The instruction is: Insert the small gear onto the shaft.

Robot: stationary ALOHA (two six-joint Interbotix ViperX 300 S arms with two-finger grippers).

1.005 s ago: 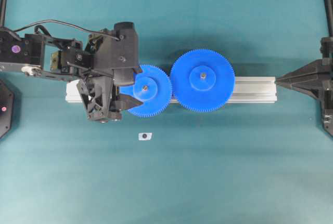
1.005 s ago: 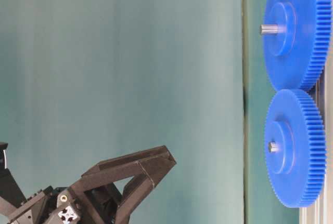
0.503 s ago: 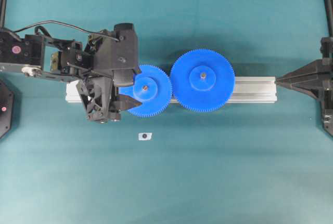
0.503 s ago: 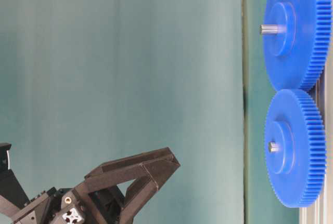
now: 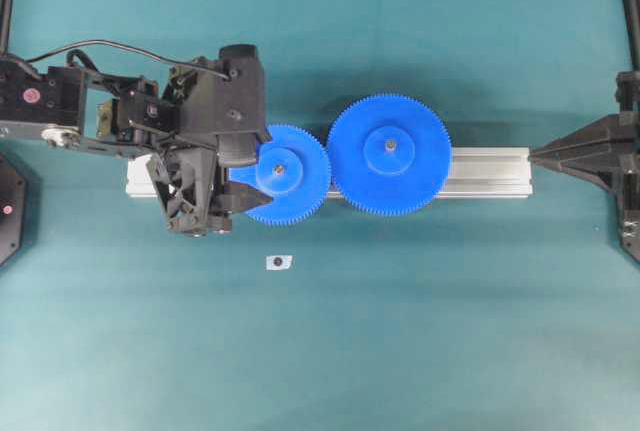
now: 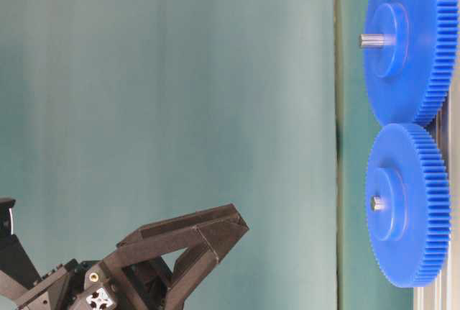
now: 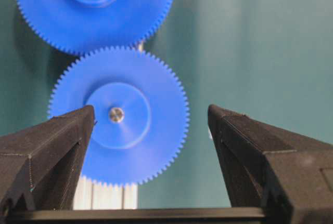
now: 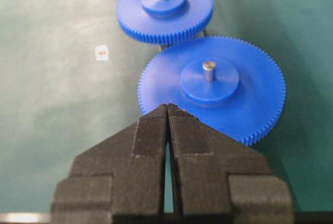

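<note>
Small gear (image 5: 287, 173) unmoved on shaft (image 5: 279, 168)

No words, no numbers, no brand names to read anywhere, small white tag (image 5: 278, 262) on the table too tiny to tell

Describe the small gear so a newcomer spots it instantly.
Find the ribbed aluminium rail crossing the teal table. Two blue gears sit on it; the small gear is the one by the left gripper, noticeably narrower than the larger gear.
</note>
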